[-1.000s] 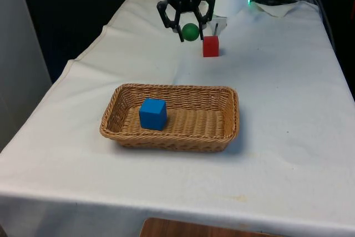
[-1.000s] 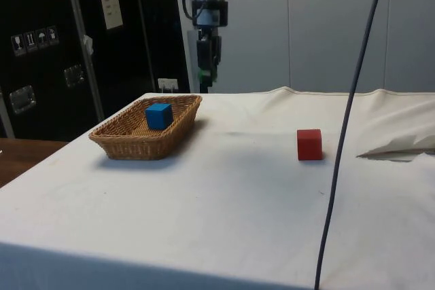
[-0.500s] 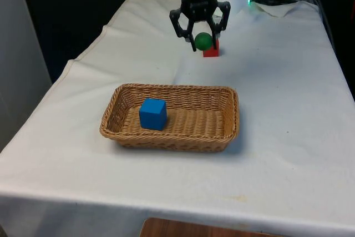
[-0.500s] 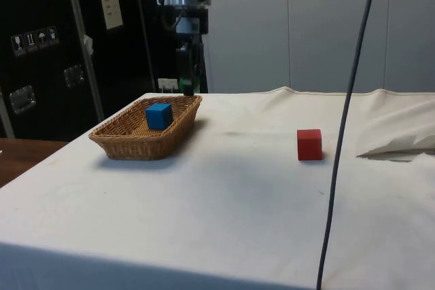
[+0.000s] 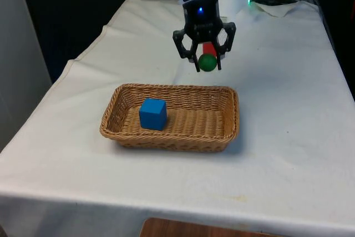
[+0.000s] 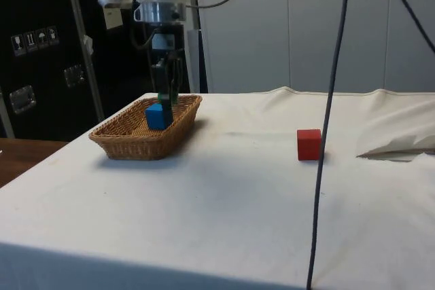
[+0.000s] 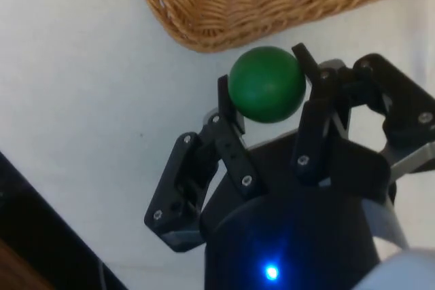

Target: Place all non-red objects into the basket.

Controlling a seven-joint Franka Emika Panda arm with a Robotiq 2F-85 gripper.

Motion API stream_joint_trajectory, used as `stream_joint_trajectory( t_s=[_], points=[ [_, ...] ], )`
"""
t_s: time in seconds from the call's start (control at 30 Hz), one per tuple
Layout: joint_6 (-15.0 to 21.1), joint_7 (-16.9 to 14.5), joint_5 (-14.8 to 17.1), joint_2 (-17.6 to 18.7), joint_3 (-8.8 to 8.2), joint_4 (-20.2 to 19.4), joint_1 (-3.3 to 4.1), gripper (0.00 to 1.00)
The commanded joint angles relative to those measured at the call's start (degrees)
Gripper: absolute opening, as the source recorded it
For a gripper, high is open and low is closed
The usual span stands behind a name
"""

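Observation:
My gripper is shut on a green ball, held in the air just behind the far rim of the wicker basket. In the wrist view the green ball sits between the two black fingers, with the basket's corner close beyond it. A blue cube lies inside the basket, towards the front view's left. In the side view the gripper hangs over the basket beside the blue cube. The red cube rests on the cloth, mostly hidden behind the gripper in the front view.
White cloth covers the table, with open cloth around the basket. A crumpled fold of cloth and cables lie at the far end on the front view's right. A black cable hangs down in the side view.
The gripper has carried the green ball away from the red cube and towards the basket, from the table's far end to the basket's far rim.

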Motion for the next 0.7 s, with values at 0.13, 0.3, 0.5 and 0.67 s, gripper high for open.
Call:
stream_joint_trajectory(
  t_s=[0.13, 0.3, 0.5, 0.67],
  points=[
    [-0.6, -0.1, 0.6, 2.2, 0.06, 2.6, 0.00, 0.00],
    [-2.3, -0.6, 2.5, 6.0, 0.46, 7.2, -0.52, 0.00],
    [-3.2, -1.0, 4.1, 9.6, 0.52, 11.2, -0.80, 0.00],
    [-3.4, -1.4, 6.0, 13.2, 0.52, 14.6, -0.92, 0.00]
  ],
)
